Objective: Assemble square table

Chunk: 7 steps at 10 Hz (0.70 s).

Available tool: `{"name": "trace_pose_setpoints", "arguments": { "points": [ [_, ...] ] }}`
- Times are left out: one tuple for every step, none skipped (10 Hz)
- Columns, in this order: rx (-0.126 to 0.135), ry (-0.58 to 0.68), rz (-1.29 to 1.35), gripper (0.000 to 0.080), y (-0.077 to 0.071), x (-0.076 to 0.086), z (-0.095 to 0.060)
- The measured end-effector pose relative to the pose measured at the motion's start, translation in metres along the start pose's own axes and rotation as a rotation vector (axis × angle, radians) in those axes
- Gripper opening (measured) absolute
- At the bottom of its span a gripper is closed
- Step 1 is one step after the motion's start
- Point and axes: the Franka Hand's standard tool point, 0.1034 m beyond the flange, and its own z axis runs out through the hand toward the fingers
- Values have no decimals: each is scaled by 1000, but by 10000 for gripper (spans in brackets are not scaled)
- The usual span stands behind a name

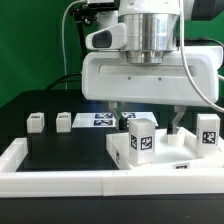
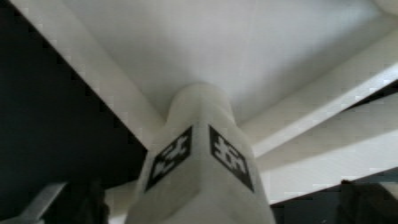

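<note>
The square table's white slab [image 1: 172, 158] lies at the front on the exterior view's right. One tagged white leg [image 1: 140, 136] stands upright on it, and my gripper [image 1: 148, 120] hangs over this leg, open, a finger on each side and clear of it. In the wrist view the same leg [image 2: 196, 150] rises between the dark fingers [image 2: 45, 204] with a gap showing, the slab [image 2: 231, 50] behind it. A second leg [image 1: 207, 130] stands at the slab's right edge. Two more legs [image 1: 36, 122] [image 1: 64, 120] rest on the black surface at the left.
The marker board [image 1: 103, 120] lies flat behind the slab, near the middle. A long white rim [image 1: 60, 172] borders the black surface along the front and left. The arm's wide white body hides the area behind the gripper.
</note>
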Motion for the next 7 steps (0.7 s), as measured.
{"name": "trace_pose_setpoints", "arguments": {
  "points": [
    [0, 0, -77, 649, 0, 0, 0],
    [-2, 1, -203, 649, 1, 1, 0],
    [-2, 1, -270, 649, 2, 1, 0],
    [-10, 2, -393, 649, 4, 3, 0],
    [-12, 2, -462, 649, 4, 3, -1],
    [-18, 1, -539, 649, 5, 3, -1],
    [-21, 5, -591, 649, 5, 4, -1]
  ]
}}
